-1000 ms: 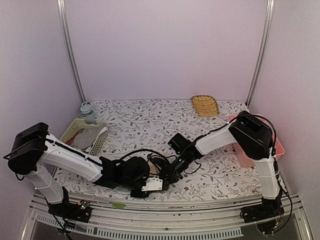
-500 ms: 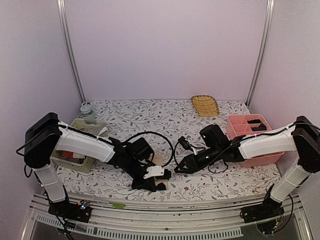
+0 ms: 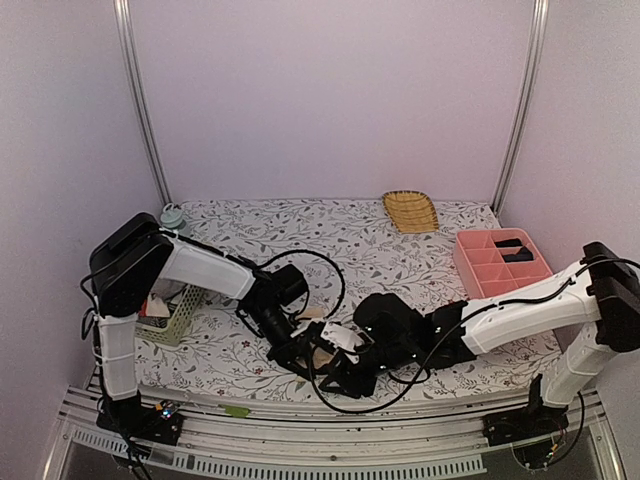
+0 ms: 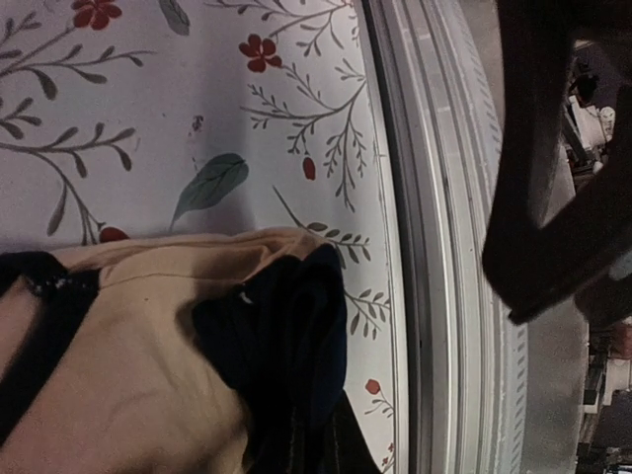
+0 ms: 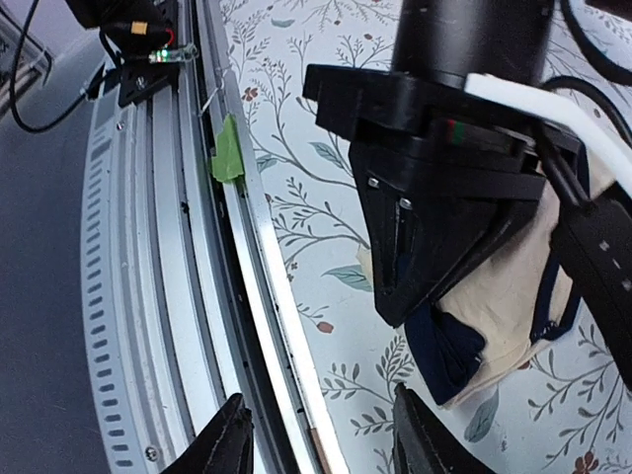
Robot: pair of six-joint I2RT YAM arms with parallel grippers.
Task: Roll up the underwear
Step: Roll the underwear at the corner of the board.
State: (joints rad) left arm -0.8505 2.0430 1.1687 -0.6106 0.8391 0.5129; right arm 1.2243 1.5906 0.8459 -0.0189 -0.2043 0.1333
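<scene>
**Your right gripper had just opened and swung back in beside the cloth.**
The beige underwear [image 5: 504, 296] with black edging lay bunched near the table's [image 5: 296, 197] front edge. Your left gripper [image 5: 393, 314] stayed clenched, tip on the cloth. Your right gripper [image 5: 321, 439] hovered close by, jaws spread and empty, so the roll looked unfinished.

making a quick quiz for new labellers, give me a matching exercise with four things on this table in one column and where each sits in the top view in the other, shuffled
Things
1. beige underwear
2. pink divided box
3. yellow woven tray
4. green mesh basket

Places
A. far edge, right of centre
B. left side
C. near edge, about the centre
D. right side

Pairs: 1-C, 2-D, 3-A, 4-B
</scene>
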